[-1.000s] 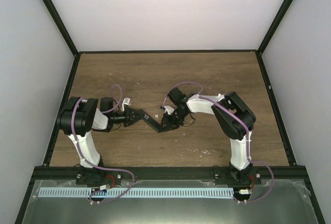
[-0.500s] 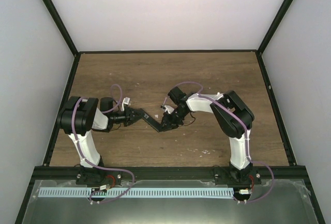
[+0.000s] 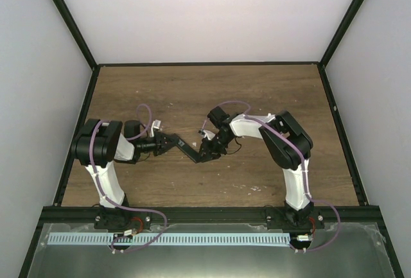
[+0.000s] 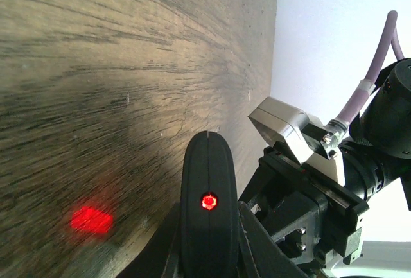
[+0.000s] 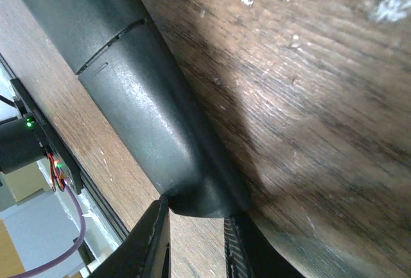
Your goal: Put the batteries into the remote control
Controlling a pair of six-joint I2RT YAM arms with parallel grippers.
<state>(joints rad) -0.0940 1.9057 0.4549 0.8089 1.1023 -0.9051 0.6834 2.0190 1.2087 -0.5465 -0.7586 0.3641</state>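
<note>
Gripping opposite ends, left jaws and right jaws hold the remote control (image 3: 188, 152).

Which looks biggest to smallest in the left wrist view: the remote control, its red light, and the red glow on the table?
1. remote control: largest by far, though it sits nearest the lens, which inflates it.
2. red glow patch: clearly smaller.
3. red light on the remote's tip: smallest.
</note>
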